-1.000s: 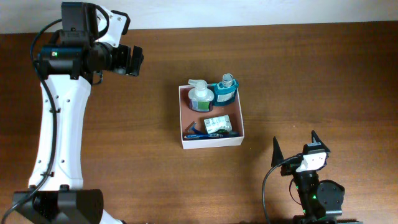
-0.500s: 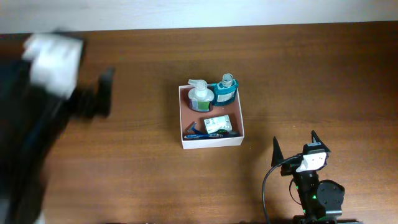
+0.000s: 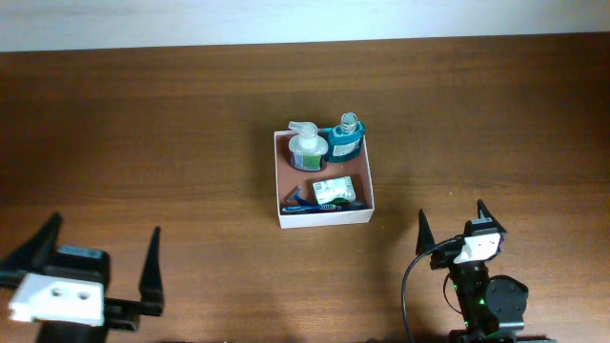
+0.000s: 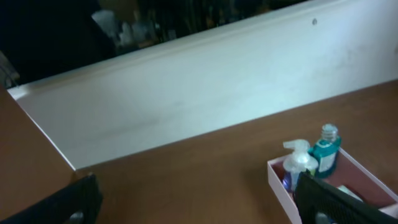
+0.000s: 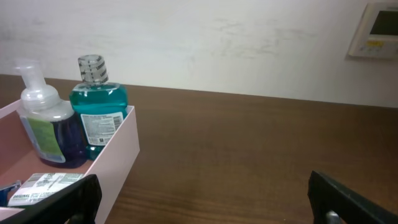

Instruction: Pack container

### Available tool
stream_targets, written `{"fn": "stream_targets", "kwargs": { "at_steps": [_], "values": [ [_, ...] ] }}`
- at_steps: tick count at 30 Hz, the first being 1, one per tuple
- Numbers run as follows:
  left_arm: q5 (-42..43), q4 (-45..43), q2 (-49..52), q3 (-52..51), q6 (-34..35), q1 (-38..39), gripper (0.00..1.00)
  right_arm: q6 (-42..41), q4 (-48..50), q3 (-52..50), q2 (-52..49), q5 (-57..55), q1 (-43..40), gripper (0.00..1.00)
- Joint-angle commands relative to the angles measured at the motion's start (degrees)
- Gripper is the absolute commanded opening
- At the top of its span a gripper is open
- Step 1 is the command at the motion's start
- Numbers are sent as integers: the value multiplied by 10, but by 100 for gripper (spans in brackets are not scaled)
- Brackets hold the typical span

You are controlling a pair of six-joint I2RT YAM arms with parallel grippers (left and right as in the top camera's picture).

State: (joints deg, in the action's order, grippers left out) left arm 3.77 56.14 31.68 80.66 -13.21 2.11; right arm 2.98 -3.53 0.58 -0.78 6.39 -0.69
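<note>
The container (image 3: 366, 187) is a shallow white-walled box with a reddish-brown floor at the table's middle. In it stand a white pump bottle (image 3: 306, 145) and a teal bottle (image 3: 346, 136). A small boxed item (image 3: 335, 190) and a blue item (image 3: 307, 204) lie at its front. My left gripper (image 3: 100, 257) is open and empty at the front left, far from the box. My right gripper (image 3: 452, 225) is open and empty at the front right. The container also shows in the left wrist view (image 4: 278, 182) and in the right wrist view (image 5: 118, 152).
A white wall panel (image 4: 186, 106) runs along the table's far edge. A wall thermostat (image 5: 379, 28) shows in the right wrist view. Bare brown tabletop (image 3: 172, 162) surrounds the box.
My left arm has swung from the back left of the table down to the front left, its gripper open. The right arm and the box contents have not moved.
</note>
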Motion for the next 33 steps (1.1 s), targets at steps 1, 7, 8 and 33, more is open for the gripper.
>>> {"fn": "stream_targets", "kwargs": {
  "at_steps": [1,7,8,33],
  "values": [
    [-8,-70,-82,-112,5,-4,99,-3,-4,-3,6,-9,3,99],
    [-5,-262,-193,-349,5,-4,99,-3,-4,-3,6,-9,3,99],
    [-3,-290,-203,-377,6,-4,99,-3,-4,-3,6,-9,3,99],
    [28,-704,-314,-744,65,-4,99,-3,-4,-3,6,-9,3,99]
  ]
}}
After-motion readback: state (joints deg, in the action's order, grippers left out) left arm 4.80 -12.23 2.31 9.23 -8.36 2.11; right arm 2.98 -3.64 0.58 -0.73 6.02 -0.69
